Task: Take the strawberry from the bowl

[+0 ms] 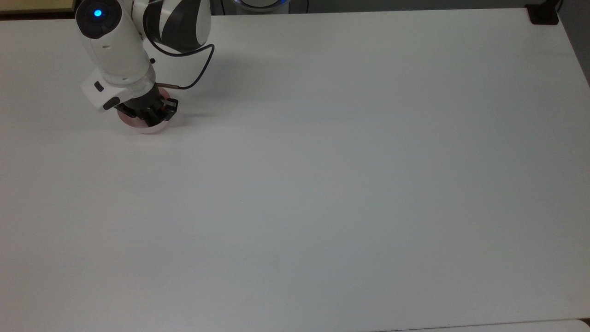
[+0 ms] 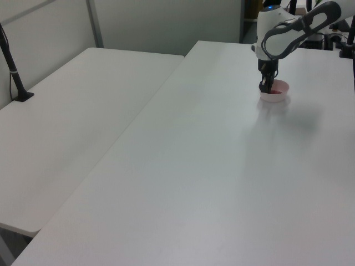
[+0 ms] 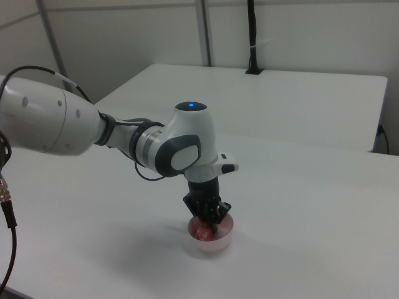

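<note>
The pale pink bowl (image 1: 138, 129) (image 2: 279, 97) (image 3: 215, 246) stands near the far left of the white table in the top view. Inside it lies the red strawberry (image 3: 201, 232), which the arm's hand covers in the top view. My gripper (image 1: 150, 121) (image 2: 265, 87) (image 3: 209, 225) reaches straight down into the bowl. Its fingers are drawn together beside the strawberry, and the tips sit below the rim.
A black cable (image 1: 198, 69) loops off the wrist. A black clamp (image 1: 544, 14) sits at the table's far right corner in the top view. A second white table (image 2: 66, 127) with a black post (image 2: 14, 72) adjoins on the left view's left.
</note>
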